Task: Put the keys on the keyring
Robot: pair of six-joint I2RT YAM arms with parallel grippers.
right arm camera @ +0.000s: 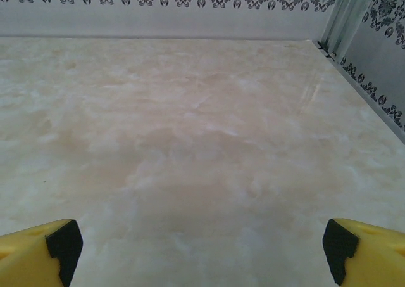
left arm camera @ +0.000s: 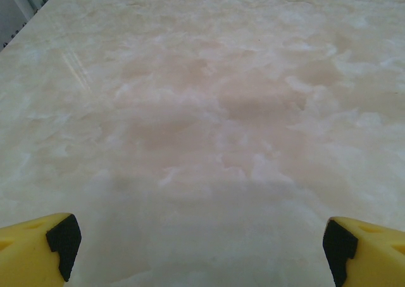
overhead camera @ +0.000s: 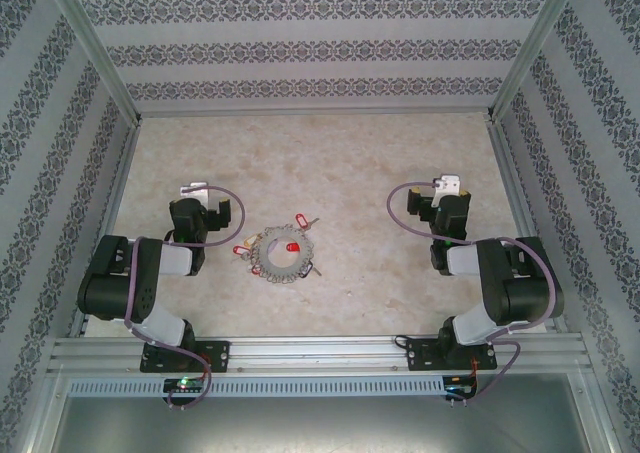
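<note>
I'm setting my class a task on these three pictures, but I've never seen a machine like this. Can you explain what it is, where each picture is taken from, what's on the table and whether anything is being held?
These are two robot arms bolted at the near edge of a table. The overhead picture looks down from behind them, with the left arm on the left and the right arm on the right. The other two pictures come from a camera on each wrist. The yellow tips in their bottom corners are the fingers of the left end effector and the right end effector. Both are wide open and hold nothing. Between the arms lies a round grey keyring, fringed with small keys and red tags.
</note>
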